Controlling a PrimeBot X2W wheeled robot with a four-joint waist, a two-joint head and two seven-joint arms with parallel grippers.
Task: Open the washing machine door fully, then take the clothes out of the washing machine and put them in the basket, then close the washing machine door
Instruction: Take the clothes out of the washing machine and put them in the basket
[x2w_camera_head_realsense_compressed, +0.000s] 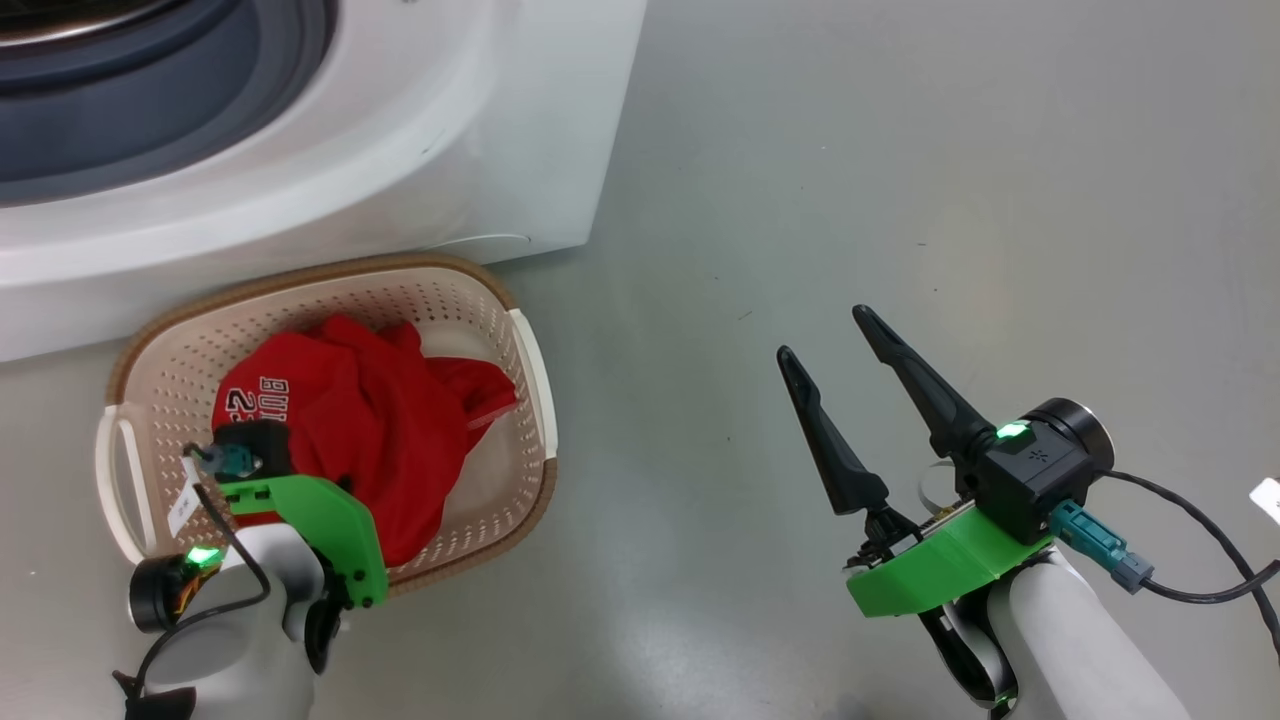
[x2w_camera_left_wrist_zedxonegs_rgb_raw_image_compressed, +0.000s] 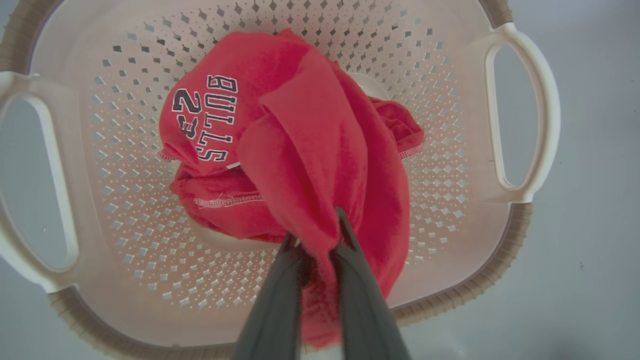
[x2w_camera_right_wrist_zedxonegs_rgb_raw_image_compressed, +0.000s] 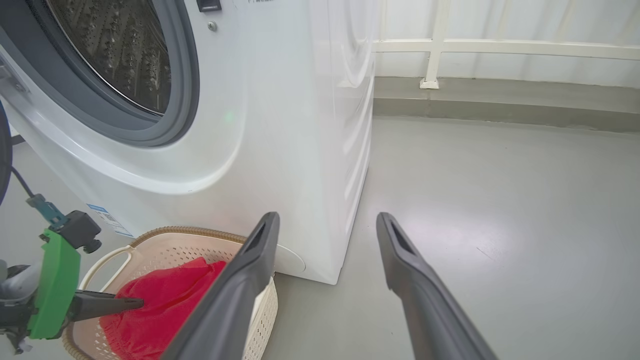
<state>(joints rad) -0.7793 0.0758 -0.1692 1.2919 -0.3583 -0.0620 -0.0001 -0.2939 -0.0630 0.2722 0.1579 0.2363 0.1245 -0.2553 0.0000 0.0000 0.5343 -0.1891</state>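
1. In the head view the basket (x2w_camera_head_realsense_compressed: 400, 272) stands on the grey floor (x2w_camera_head_realsense_compressed: 900, 150), just in front of the washing machine (x2w_camera_head_realsense_compressed: 450, 130). The clothes (x2w_camera_head_realsense_compressed: 370, 420) lie heaped red inside it.
2. In that same view the left arm's green bracket (x2w_camera_head_realsense_compressed: 320, 520) covers its fingers over the basket's near side, so the grip cannot be read there.
3. The left wrist view settles it. The left tool (x2w_camera_left_wrist_zedxonegs_rgb_raw_image_compressed: 316, 236) is clamped on a fold of the red fabric, pinched between its two dark fingers (x2w_camera_left_wrist_zedxonegs_rgb_raw_image_compressed: 275, 310). The rest of the cloth is piled on the basket's bottom, with the "BULLS 23" lettering (x2w_camera_left_wrist_zedxonegs_rgb_raw_image_compressed: 207, 117) facing up.
4. The right tool (x2w_camera_head_realsense_compressed: 822, 333) stands spread wide and empty above bare floor, well apart from the basket.
5. The right wrist view adds the machine's opening, with its grey rubber ring (x2w_camera_right_wrist_zedxonegs_rgb_raw_image_compressed: 186, 90) and perforated steel drum (x2w_camera_right_wrist_zedxonegs_rgb_raw_image_compressed: 115, 55). Below it the left fingers reach into the red cloth in the basket. A white railing (x2w_camera_right_wrist_zedxonegs_rgb_raw_image_compressed: 500, 47) runs along the wall behind.
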